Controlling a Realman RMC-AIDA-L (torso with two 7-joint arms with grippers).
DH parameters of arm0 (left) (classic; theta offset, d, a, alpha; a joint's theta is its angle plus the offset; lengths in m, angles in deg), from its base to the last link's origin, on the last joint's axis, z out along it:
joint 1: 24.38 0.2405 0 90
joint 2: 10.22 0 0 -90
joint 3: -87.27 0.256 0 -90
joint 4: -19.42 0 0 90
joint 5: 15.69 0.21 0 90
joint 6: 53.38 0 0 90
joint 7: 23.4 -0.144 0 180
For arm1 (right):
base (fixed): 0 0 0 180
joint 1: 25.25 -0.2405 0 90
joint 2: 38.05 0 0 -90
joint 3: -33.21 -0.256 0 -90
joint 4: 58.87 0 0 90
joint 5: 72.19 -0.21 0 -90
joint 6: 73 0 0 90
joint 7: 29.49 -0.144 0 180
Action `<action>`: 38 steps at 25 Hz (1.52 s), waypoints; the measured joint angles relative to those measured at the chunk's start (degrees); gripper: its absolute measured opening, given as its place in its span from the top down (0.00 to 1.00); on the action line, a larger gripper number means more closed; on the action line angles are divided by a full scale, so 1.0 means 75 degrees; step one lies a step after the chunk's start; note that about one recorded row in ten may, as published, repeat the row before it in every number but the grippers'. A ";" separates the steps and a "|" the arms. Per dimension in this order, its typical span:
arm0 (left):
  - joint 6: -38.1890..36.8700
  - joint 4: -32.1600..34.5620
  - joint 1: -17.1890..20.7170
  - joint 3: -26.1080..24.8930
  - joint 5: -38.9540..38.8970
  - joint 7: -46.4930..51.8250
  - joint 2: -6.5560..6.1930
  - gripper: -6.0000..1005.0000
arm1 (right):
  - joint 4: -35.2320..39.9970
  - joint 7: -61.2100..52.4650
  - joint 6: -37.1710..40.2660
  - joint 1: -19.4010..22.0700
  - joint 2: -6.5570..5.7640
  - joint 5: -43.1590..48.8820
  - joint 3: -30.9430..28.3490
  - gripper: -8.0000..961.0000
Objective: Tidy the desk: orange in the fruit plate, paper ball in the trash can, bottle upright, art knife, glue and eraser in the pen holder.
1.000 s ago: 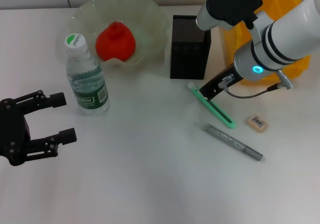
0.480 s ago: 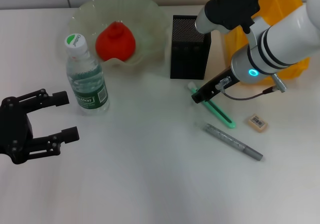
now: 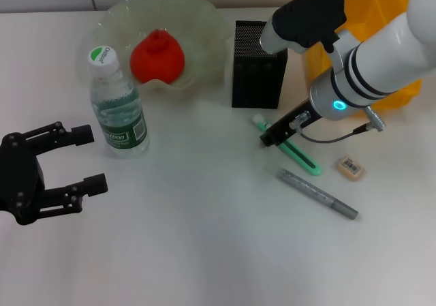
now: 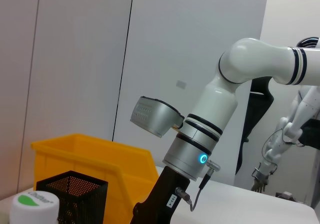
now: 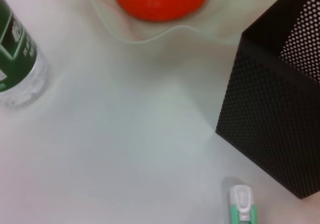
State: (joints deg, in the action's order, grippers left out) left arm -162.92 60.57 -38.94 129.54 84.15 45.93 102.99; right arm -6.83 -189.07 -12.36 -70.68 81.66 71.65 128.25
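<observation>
A: Two grippers show; where does the right gripper [image 3: 270, 138] sit?
B: Low over the green art knife [image 3: 294, 149], beside the pen holder [image 3: 257, 65]; whether its fingers are parted cannot be told.
A: And the left gripper [image 3: 85, 159]?
B: Wide apart, holding nothing, near the upright bottle [image 3: 117, 106].

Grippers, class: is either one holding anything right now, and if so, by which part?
The left gripper is open and holds nothing. The right gripper is down at the far end of the green art knife, but whether it grips it cannot be told.
</observation>
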 joint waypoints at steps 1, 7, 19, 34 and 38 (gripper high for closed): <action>-0.0003 -0.0001 0.0006 0.0001 0.0000 -0.0003 0.0000 0.19 | 0.0000 0.0000 0.0002 0.0003 0.0000 0.0000 0.0007 0.55; -0.0008 -0.0003 0.0052 0.0000 0.0000 -0.0005 0.0000 0.19 | 0.0145 -0.0001 0.0010 0.0123 -0.0006 -0.0001 -0.0040 0.71; -0.0017 -0.0004 0.0079 -0.0057 -0.0001 -0.0019 -0.0001 0.19 | 0.4163 0.0001 0.1451 0.1552 -0.0033 -0.0022 -0.0030 0.82; -0.0004 -0.0004 0.0030 -0.0059 0.0000 -0.0104 0.0054 0.19 | 0.3107 0.0953 -0.3377 0.1594 -0.0031 -0.0051 0.0436 0.82; -0.0004 -0.0006 0.0041 -0.0059 0.0000 -0.0094 0.0058 0.19 | 0.2497 0.0983 -0.4138 0.1461 -0.0030 -0.0215 0.0614 0.82</action>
State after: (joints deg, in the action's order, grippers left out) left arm -162.95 60.53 -38.64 129.10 84.15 45.23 103.42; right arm 11.89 -181.70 -43.39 -59.72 81.44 70.04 132.85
